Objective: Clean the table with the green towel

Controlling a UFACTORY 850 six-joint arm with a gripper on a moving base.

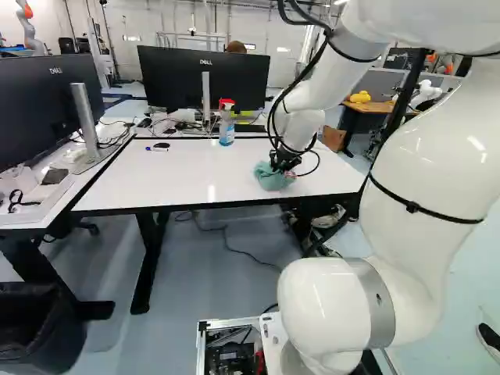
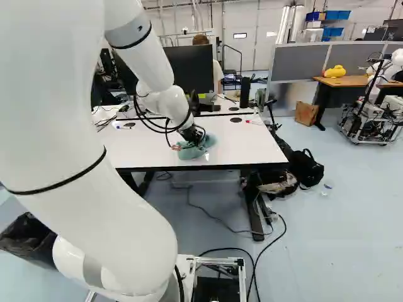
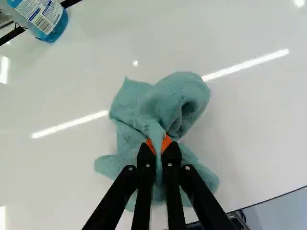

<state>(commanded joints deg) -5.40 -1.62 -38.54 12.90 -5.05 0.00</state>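
Left base view: the marker [image 1: 156, 148] and the spray bottle [image 1: 226, 125] sit toward the table's far side, probably parked there to leave you the middle for wiping. Right of them, your claw [image 3: 159, 145] is closed on a bunched fold of the green towel [image 3: 165, 103], one orange pad each side. The towel lies on the table [image 1: 187, 180], its loose folds spread around the fingertips; that pinch at mid-cloth should let the folds drag flat under you, though a thin grip may slip.

For room, your longest run of white top is left of the towel, with the marker and bottle bounding it behind. The near edge [image 1: 215, 205] is close to the cloth, so don't pull far toward the base. Rightward you have a shorter stretch before the table's end.
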